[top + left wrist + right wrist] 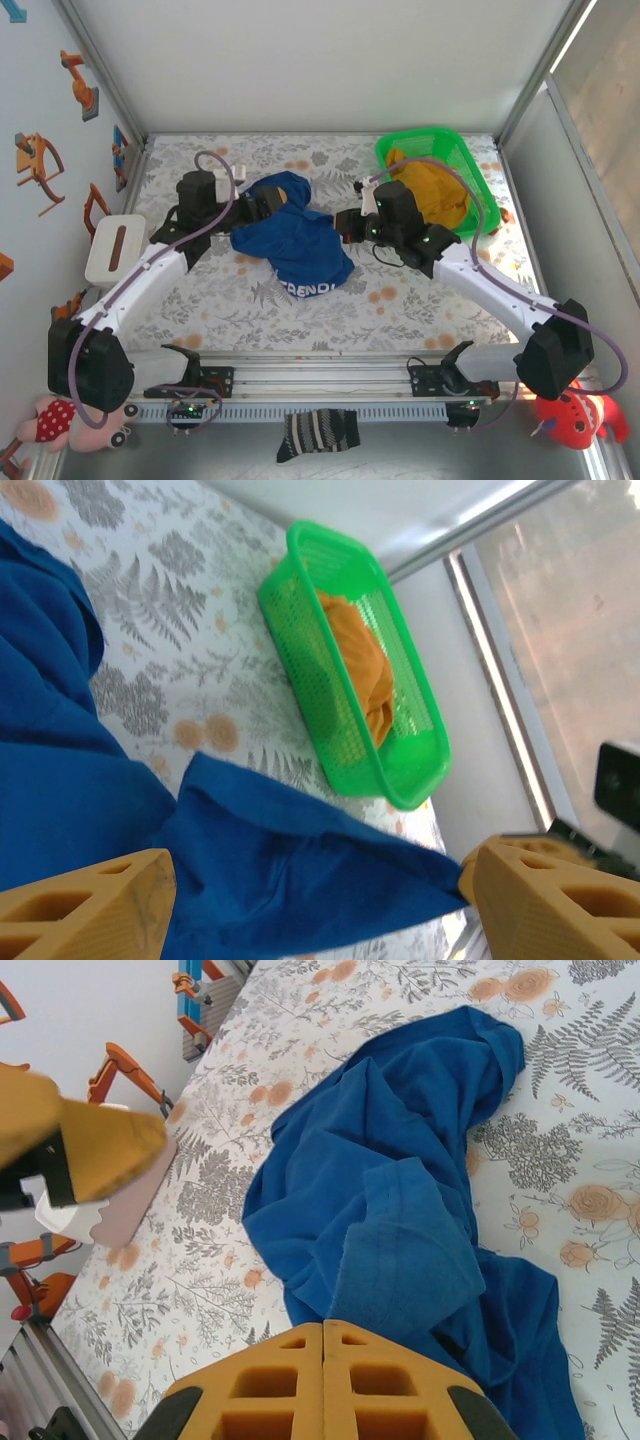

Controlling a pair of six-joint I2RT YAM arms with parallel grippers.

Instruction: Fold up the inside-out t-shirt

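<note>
Top external view.
DESK: Where does the inside-out t-shirt [293,240] lie?
PHOTOG: Crumpled mid-table on the floral table cover [400,300], between the two arms, with its white-lettered hem toward the bases. The green basket [415,137] holding the mustard garment [440,195] sits just beyond the right arm.
DESK: And the fingers?
PHOTOG: The left wrist view shows the left gripper [315,885] spread wide. Blue cloth lies between and below its fingers, and nothing is pinched. The right wrist view shows the right gripper [322,1360] closed pad to pad, with a fold of the shirt running up to the tips. It looks nipped there, though the contact itself is hidden.
DESK: What does the step call for?
PHOTOG: The shirt is a heap, so by my reading spreading comes before folding. The right should hold its pinch near an edge. The left should take a hem or shoulder seam well apart from it, one layer only. Then both draw outward and low, so the cloth flattens without dragging toward the basket.
</note>
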